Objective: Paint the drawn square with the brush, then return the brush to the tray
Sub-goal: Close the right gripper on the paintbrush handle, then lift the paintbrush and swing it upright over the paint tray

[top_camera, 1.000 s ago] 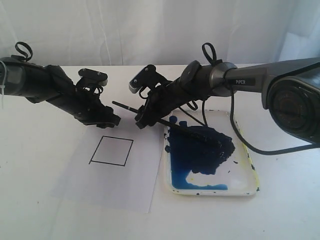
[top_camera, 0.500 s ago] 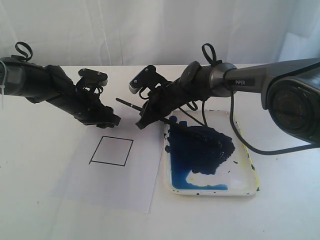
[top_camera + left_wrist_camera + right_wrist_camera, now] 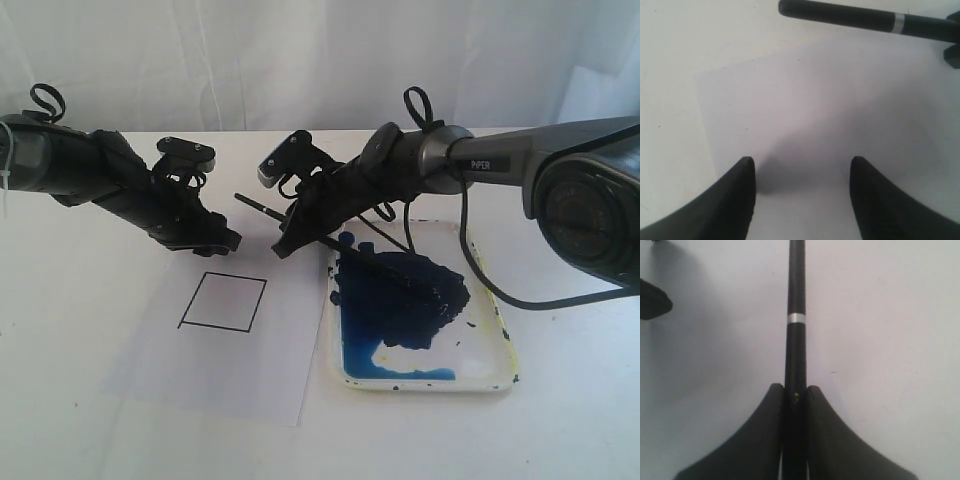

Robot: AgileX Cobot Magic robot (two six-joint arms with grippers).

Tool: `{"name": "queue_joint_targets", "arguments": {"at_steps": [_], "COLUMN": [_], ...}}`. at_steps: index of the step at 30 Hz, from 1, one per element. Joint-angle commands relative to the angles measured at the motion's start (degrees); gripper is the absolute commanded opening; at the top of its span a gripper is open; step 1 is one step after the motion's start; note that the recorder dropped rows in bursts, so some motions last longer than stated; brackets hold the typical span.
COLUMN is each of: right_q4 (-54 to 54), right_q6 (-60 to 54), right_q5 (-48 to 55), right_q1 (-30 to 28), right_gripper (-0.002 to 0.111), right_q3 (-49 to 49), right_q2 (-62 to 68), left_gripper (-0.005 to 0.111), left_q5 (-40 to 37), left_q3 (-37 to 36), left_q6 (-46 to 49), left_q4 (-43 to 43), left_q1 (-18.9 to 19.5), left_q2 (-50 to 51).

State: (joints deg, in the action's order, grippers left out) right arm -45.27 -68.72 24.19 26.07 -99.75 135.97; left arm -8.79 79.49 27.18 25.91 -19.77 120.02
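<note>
The right pincer [image 3: 284, 243] is clenched on the brush [image 3: 256, 207]; in the right wrist view its two dark fingers [image 3: 767, 440] press against either side of the black shaft [image 3: 796, 350], with the white band [image 3: 796, 319] just beyond their tips. In the exterior view the brush lies on a slant: its handle end pokes up and out toward the left arm, while the other end runs down over the tray [image 3: 498, 325] and is lost against the dark blue paint blotch [image 3: 400, 300], so I cannot tell whether the tip touches the paint. The tray sits on the white table [image 3: 80, 400], just beside the right edge of the paper sheet [image 3: 230, 375]. The drawn square [image 3: 223, 301] on that sheet is blank inside, with only its black outline showing. The left pincer [image 3: 230, 241] is released, its fingers [image 3: 735, 200] spread apart with nothing between them, and it hangs over the far edge of the sheet, a little beyond the square. In the left wrist view the sheet [image 3: 840, 100] lies beneath it, and the brush handle [image 3: 840, 15] with its white band [image 3: 899, 22] crosses the edge of the picture, apart from the spread fingers.
</note>
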Motion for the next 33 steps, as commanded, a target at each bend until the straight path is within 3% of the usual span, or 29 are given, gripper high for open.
{"name": "queue_joint_targets", "arguments": {"at_steps": [1, 15, 26, 33], "right_q4": [-0.19, -0.19, -0.69, -11.15], "right_q6": [-0.48, 5.48, 13.31, 11.33], "right_q5": [-0.53, -0.17, 7.75, 8.63], "right_q1": [0.13, -0.37, -6.73, -9.54], "right_gripper": [0.0, 0.0, 0.0, 0.0], "right_q3": [-0.19, -0.19, -0.09, 0.44], "right_q2": [-0.44, -6.63, -9.28, -10.51], "left_gripper": [0.06, 0.06, 0.06, 0.06], "left_q5": [-1.06, -1.06, -1.06, -1.06], "left_q3": [-0.04, -0.04, -0.04, -0.04], "left_q6": [-0.28, -0.28, -0.28, -0.28], "left_q4": [0.15, 0.15, 0.15, 0.15], "left_q1": [0.33, 0.33, 0.33, 0.33], "left_q2": [0.49, 0.49, 0.49, 0.49]}}
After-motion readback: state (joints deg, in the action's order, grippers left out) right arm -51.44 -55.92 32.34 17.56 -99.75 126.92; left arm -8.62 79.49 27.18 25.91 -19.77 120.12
